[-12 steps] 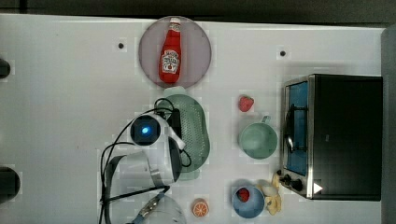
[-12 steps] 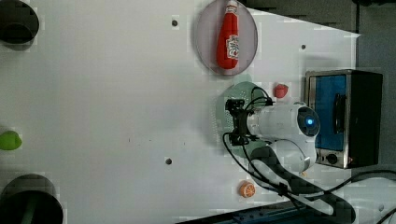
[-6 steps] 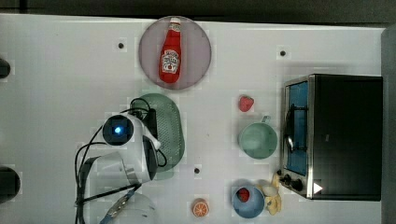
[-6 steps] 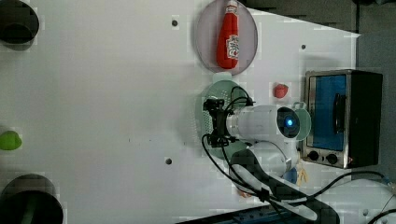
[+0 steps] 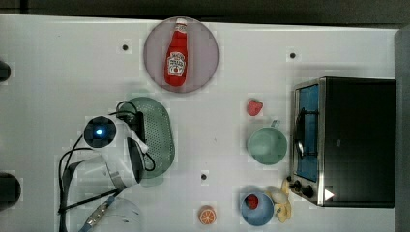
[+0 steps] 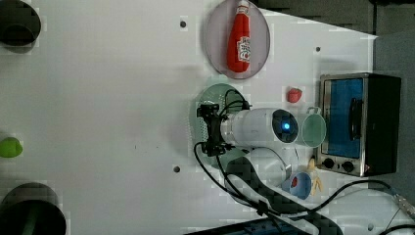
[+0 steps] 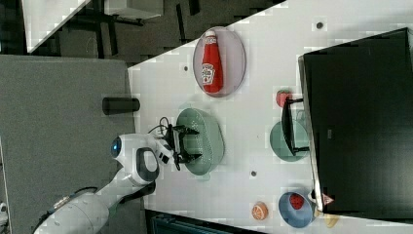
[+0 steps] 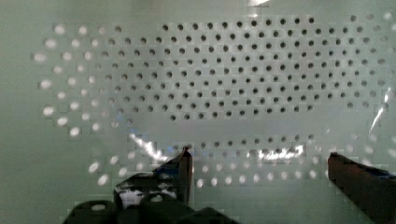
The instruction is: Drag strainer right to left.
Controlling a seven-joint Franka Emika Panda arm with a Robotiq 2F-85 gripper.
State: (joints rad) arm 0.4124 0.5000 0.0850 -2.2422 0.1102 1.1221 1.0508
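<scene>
The strainer [image 5: 159,130] is a pale green oval colander with a grid of small holes, lying left of centre on the white table in the top view. My gripper [image 6: 212,129] stands open, its two black fingers spread wide and reaching down into the strainer's bowl. In the right view the gripper [image 7: 189,144] sits over the left part of the strainer [image 7: 209,141]. Seen from the wrist, the perforated strainer floor [image 8: 233,84] lies close below the gripper [image 8: 259,156], and nothing is clamped between the fingers. In the top view the arm covers the strainer's left edge.
A ketchup bottle [image 5: 176,53] lies on a grey plate [image 5: 205,53] just beyond the strainer. In the top view's right part are a strawberry [image 5: 254,107], a green cup [image 5: 267,145], a toaster oven [image 5: 353,140], a blue bowl [image 5: 256,209] and an orange [image 5: 208,215].
The arm and the strainer have slid together toward the top view's left, away from the green cup and the oven. The gripper stayed open.
</scene>
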